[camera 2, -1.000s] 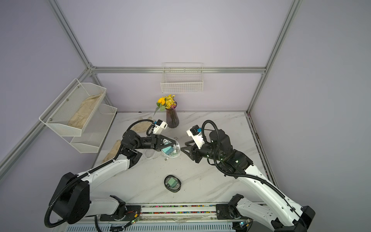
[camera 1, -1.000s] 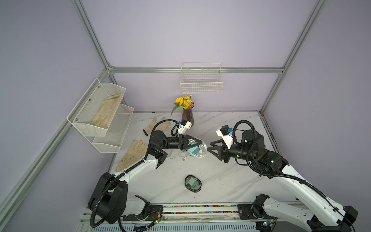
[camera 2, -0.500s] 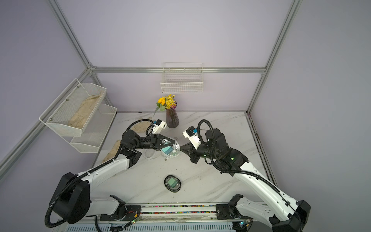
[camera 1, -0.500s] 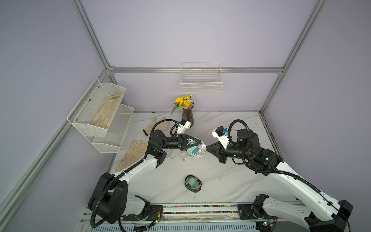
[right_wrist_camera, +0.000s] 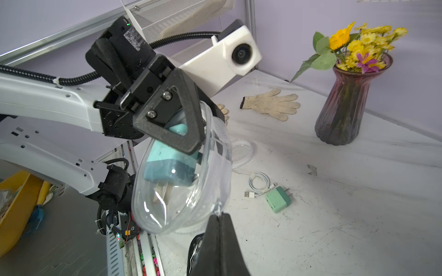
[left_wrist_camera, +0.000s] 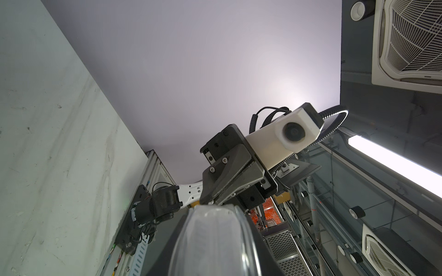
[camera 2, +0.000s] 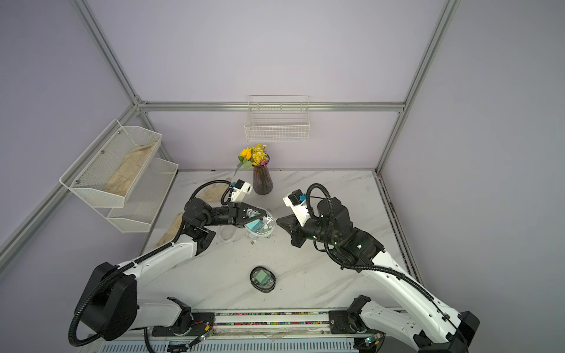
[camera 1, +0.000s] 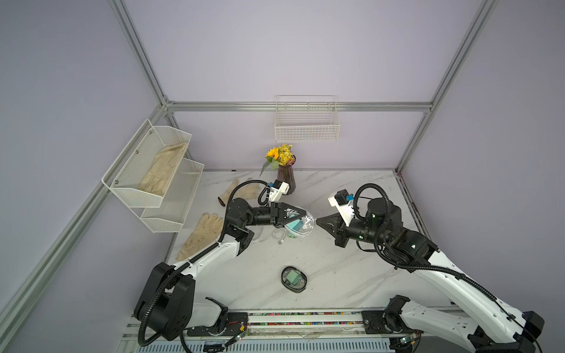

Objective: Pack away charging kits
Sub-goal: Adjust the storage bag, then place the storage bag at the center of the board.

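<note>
The right gripper (camera 1: 318, 220) is what changed: a second ago its jaws stood apart a little way from the left arm. Now they have snapped together into a point and moved in until the tips meet the rim of the transparent case (right_wrist_camera: 181, 205). Whether they have pinched a thin tab there or are only touching the edge, I cannot tell from either angle. The left gripper (camera 1: 298, 217) has not budged. It stays clamped part-closed across that case, holding it tilted in the air above the table (camera 1: 336, 275), with a teal adapter (right_wrist_camera: 167, 165) inside. I'd judge this to be the closing step for this kit, one arm steadying the case while the other works its edge. Below the raised case a second set lies loose on the marble, a mint adapter (right_wrist_camera: 277, 199) just beside a coiled white cable (right_wrist_camera: 259, 182), with another clear case (right_wrist_camera: 241, 150) near them. Nearer the front rail the black-rimmed case (camera 1: 293, 278) lies flat with a green plug inside, seemingly finished.
</note>
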{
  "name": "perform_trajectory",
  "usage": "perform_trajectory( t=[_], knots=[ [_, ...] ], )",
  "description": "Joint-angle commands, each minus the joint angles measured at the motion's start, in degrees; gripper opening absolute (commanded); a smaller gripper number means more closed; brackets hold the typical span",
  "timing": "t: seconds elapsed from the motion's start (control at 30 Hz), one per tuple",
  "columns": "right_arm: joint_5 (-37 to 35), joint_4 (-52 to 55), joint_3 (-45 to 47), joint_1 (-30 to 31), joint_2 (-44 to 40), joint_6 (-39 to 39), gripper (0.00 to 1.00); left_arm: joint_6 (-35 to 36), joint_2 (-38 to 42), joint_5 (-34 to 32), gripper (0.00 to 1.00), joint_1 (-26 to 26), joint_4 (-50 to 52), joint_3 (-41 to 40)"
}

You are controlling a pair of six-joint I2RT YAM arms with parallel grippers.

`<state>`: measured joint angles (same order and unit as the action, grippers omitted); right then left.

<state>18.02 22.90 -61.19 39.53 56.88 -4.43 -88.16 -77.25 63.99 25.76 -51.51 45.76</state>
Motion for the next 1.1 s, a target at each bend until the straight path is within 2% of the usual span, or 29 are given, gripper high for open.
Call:
perform_trajectory(
  t=[0.0,0.17,0.37,0.6,0.63,0.67,0.7,0.73,0.8,0.83,0.9,0.97,1.03,1.07],
  knots=[
    [-9.71,-2.77,-1.10,-0.50,0.12,0.11,0.00,-0.88,-0.04,1.61,0.31,1.92,-5.02,-0.10],
    [-11.07,-2.99,-2.57,-0.51,1.01,0.81,0.00,-1.58,-3.21,1.05,0.29,6.08,-9.77,0.47],
    [-10.80,-0.06,-4.88,-0.50,2.65,0.88,0.00,-4.03,-6.68,1.45,0.24,6.33,-14.47,0.28],
    [-22.10,9.50,-7.32,-0.55,-0.54,0.87,0.00,-0.85,-8.45,-1.23,0.24,6.65,-11.62,2.86],
    [-23.50,10.63,-7.66,-0.59,-0.56,0.40,0.07,-0.62,-9.22,-1.38,0.24,6.92,-11.58,3.28],
    [-24.21,11.59,-8.09,-0.61,-0.38,-0.09,0.21,-0.01,-9.71,-2.20,0.24,6.94,-10.41,3.49],
    [-24.35,12.44,-8.48,-0.61,-0.23,-0.43,0.39,1.58,-10.06,-3.88,0.23,6.94,-7.99,3.48],
    [-24.64,12.89,-8.81,-0.60,-0.28,-0.81,0.50,4.28,-10.16,-6.02,0.22,7.00,-4.86,3.51],
    [-26.71,13.86,-9.20,-0.59,-0.55,-1.54,0.57,13.25,-9.22,-12.69,0.25,7.63,7.89,4.46],
    [-28.89,14.46,-9.54,-0.59,-0.65,-1.98,0.60,19.62,-8.59,-17.24,0.25,8.54,17.01,6.07],
    [-32.62,15.68,-10.40,-0.59,-0.41,-2.42,0.63,27.96,-8.70,-28.10,0.30,11.12,27.59,8.62],
    [-34.10,16.61,-11.21,-0.59,0.08,-2.93,0.65,29.29,-11.34,-38.38,0.32,13.47,29.81,10.09],
    [-34.89,17.29,-11.66,-0.59,0.71,-3.47,0.67,25.98,-16.19,-47.85,0.33,15.40,29.78,11.57],
    [-35.34,17.32,-11.67,-0.65,0.85,-3.80,0.81,25.07,-19.48,-51.20,0.32,16.67,28.60,12.91]
  ],
)
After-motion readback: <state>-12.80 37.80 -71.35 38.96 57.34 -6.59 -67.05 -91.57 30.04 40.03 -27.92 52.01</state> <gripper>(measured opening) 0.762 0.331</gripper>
